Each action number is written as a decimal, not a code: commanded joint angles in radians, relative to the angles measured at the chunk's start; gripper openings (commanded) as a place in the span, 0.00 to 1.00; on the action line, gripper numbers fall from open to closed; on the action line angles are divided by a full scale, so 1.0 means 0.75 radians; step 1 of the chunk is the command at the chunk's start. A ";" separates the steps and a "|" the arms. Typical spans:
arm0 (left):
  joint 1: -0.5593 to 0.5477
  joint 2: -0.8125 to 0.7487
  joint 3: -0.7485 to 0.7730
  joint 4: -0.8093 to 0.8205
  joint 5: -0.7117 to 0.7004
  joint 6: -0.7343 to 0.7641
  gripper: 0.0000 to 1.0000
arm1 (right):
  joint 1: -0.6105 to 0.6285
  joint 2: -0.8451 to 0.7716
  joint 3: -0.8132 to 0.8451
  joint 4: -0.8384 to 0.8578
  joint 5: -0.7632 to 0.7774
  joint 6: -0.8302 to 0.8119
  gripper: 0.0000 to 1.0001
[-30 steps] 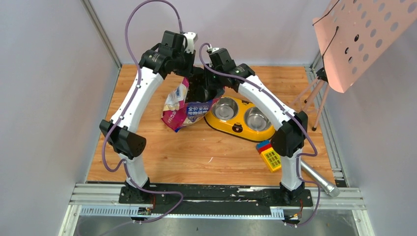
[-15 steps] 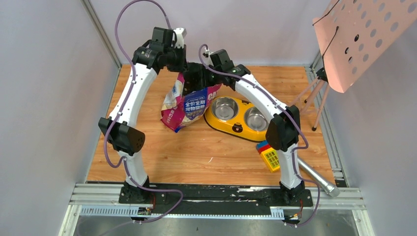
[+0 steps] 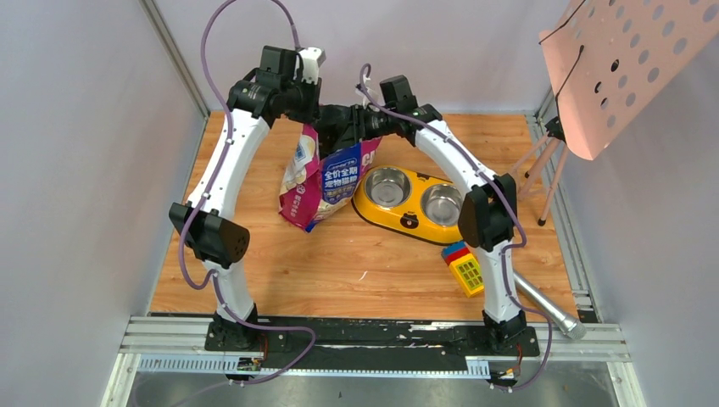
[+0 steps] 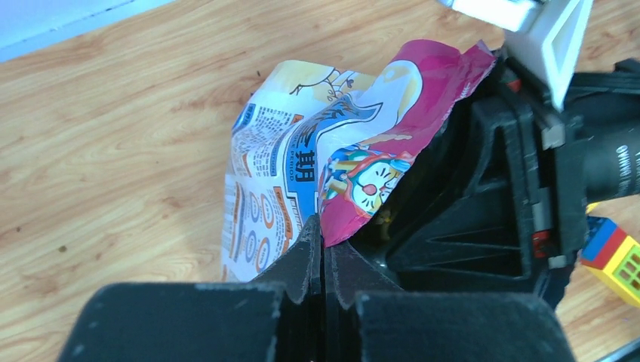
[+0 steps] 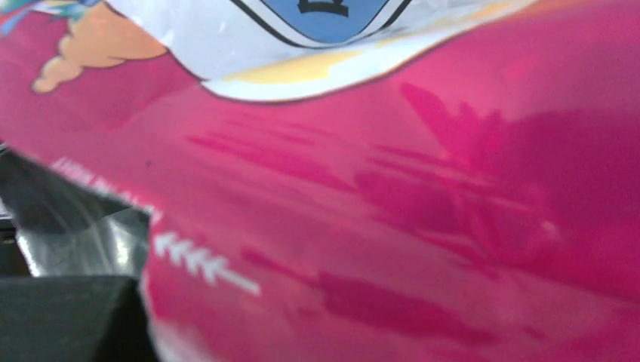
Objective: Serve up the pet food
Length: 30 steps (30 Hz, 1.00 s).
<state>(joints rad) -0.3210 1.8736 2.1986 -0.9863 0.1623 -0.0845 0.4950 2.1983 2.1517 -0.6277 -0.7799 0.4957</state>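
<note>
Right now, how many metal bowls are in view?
2 bowls. Both sit in the yellow feeder right of the bag: one in its left compartment, nearer the bag; the other in its right compartment. No others show, though the bag could hide some.

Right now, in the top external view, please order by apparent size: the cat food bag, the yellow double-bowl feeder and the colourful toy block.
1-2. cat food bag and yellow double-bowl feeder: they look alike; the bag is held up nearer the camera, so no ranking.
3. colourful toy block: smallest.
</note>
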 commanded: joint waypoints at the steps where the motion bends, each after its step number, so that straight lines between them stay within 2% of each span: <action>1: 0.033 -0.157 0.019 0.057 -0.118 0.141 0.00 | -0.120 -0.021 0.011 0.037 -0.272 0.306 0.00; 5: 0.034 -0.181 -0.019 0.055 -0.189 0.174 0.00 | -0.150 -0.051 0.001 0.054 -0.314 0.323 0.00; 10: 0.037 -0.208 -0.028 0.039 -0.190 0.208 0.00 | -0.166 -0.136 0.013 0.055 -0.174 0.319 0.00; 16: 0.035 -0.231 -0.057 0.024 0.004 0.160 0.00 | -0.126 -0.157 0.112 0.069 -0.072 0.344 0.00; 21: 0.035 -0.239 -0.065 0.019 0.084 0.126 0.00 | -0.090 -0.177 0.156 0.034 0.073 0.319 0.00; 25: 0.035 -0.251 -0.059 0.020 0.131 0.121 0.00 | -0.049 -0.208 0.229 -0.067 0.342 0.221 0.00; 27: 0.034 -0.254 -0.058 0.022 0.151 0.106 0.00 | -0.043 -0.211 0.242 -0.074 0.357 0.233 0.00; 30: 0.033 -0.255 -0.060 0.023 0.146 0.095 0.00 | -0.044 -0.209 0.222 -0.053 0.269 0.272 0.00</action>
<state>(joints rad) -0.2958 1.8015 2.1231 -1.0229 0.2058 0.0204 0.4580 2.1132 2.2761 -0.7025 -0.5819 0.6537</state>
